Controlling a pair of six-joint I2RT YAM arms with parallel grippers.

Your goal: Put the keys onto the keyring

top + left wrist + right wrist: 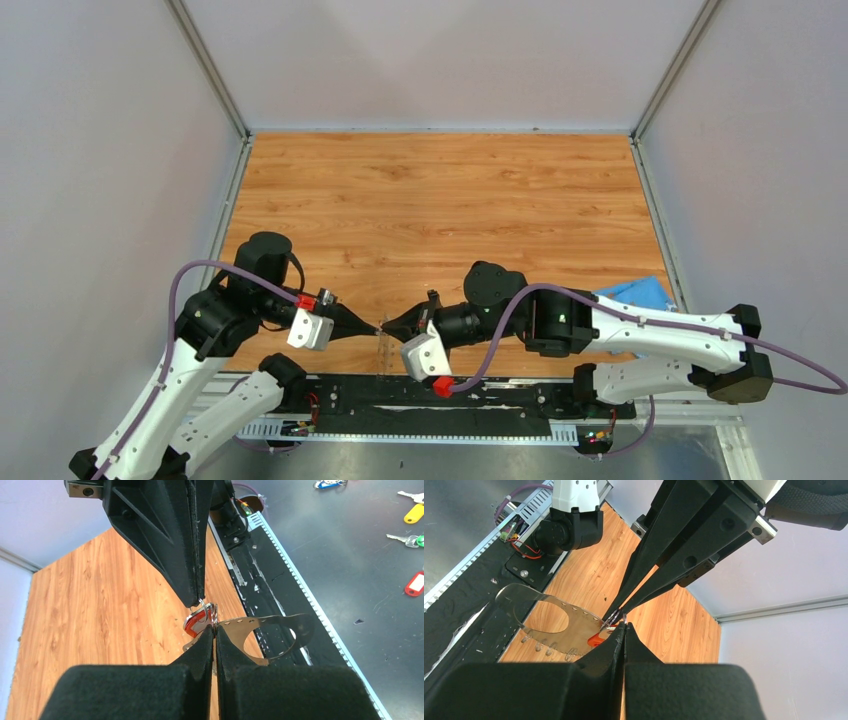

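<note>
**Keyring and key held tip to tip**

Over the 6 o'clock edge of the table [450,200], both pincers are fully closed and set nose to nose, presumably so that threading can be done in mid-air. The keyring [250,622] is pinched by the left gripper [378,329]; the red key [196,622] is seemingly pinched by the right gripper [387,327]. One keyring and one key are held; a blue key is seen off the table; one blue cloth [635,292] lies at 4 o'clock.

Both the left tool [215,632] and the right tool [198,600] are matt black. At their meeting tips is a key [196,622] with a glossy red head, beside the clear plastic keyring [240,625], which is dotted with a row of small holes. Under the tools, the bench [450,200] shows orange-brown wood grain. Behind the right tool is a bright blue cloth [640,293].
</note>
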